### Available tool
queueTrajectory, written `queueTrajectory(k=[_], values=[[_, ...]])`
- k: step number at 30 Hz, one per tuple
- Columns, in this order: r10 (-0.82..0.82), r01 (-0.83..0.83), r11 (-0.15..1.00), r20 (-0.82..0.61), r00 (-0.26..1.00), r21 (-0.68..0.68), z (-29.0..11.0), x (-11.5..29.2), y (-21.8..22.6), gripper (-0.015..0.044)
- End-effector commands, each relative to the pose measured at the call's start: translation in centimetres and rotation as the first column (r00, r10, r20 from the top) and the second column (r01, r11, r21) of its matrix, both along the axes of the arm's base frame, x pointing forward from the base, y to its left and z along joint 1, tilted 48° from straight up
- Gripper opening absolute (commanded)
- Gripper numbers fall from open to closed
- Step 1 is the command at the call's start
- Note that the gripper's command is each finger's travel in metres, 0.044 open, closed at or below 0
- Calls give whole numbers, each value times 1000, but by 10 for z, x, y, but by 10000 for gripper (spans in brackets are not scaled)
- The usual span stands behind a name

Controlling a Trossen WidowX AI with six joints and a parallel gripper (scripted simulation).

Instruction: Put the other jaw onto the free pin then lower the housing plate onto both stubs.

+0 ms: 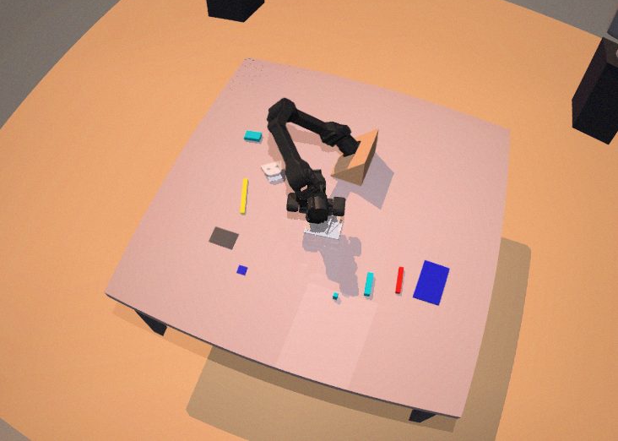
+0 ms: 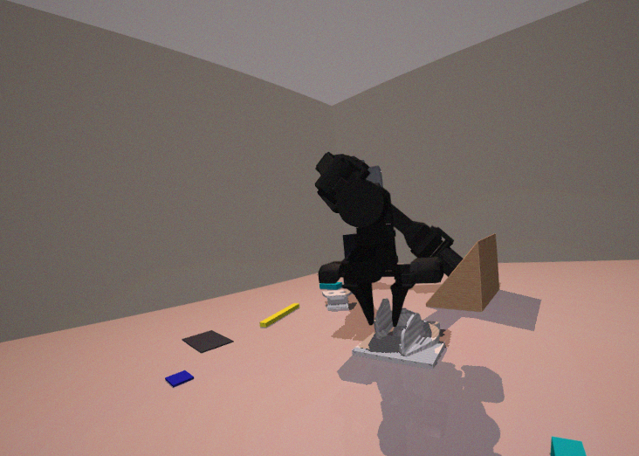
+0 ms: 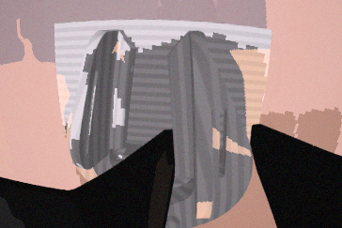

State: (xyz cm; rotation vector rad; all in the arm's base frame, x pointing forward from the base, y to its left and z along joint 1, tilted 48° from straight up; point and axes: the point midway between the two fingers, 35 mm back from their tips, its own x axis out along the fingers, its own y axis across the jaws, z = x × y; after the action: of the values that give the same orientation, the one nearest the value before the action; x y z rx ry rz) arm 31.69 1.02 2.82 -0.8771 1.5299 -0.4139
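My gripper (image 2: pixel 383 323) (image 3: pixel 212 137) is shut on one grey ribbed jaw (image 2: pixel 382 311) (image 3: pixel 184 83), which stands upright low over the base. The other jaw (image 2: pixel 415 335) (image 3: pixel 103 107) stands on the base beside it, to the right in the exterior view and to the left in the wrist view. The light base plate (image 1: pixel 319 234) (image 2: pixel 400 358) (image 3: pixel 155 25) lies on the table. The pins, and whether the teeth mesh or the held jaw touches its pin, are hidden. The pale housing plate (image 1: pixel 272 166) (image 2: pixel 335 293) with two holes sits on a small support behind and left of the base.
A wooden wedge (image 1: pixel 368 158) (image 2: pixel 488 275) stands by the arm's base. A yellow bar (image 1: pixel 243 196) (image 2: pixel 279 315), a dark flat square (image 1: pixel 223 237) (image 2: pixel 207 341) and a teal block (image 1: pixel 252 135) lie left. Teal (image 1: pixel 368 284) and red (image 1: pixel 399 280) bars and a blue rectangle (image 1: pixel 430 282) lie front right.
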Motion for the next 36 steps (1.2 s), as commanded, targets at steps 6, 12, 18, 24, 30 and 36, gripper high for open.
queueTrajectory(k=[6,12,18,24,30,36], values=[[6,-6,1000,-4,1000,-5,0,0,-1,134],[9,-9,1000,-8,1000,-6,-2,0,-2,134],[12,-12,1000,-11,1000,-6,-2,0,-3,134],[15,-15,1000,-15,1000,-6,-4,0,-5,134],[17,-18,1000,-17,1000,-6,-5,0,-5,134],[19,-19,1000,-19,1000,-7,-6,0,-7,134]])
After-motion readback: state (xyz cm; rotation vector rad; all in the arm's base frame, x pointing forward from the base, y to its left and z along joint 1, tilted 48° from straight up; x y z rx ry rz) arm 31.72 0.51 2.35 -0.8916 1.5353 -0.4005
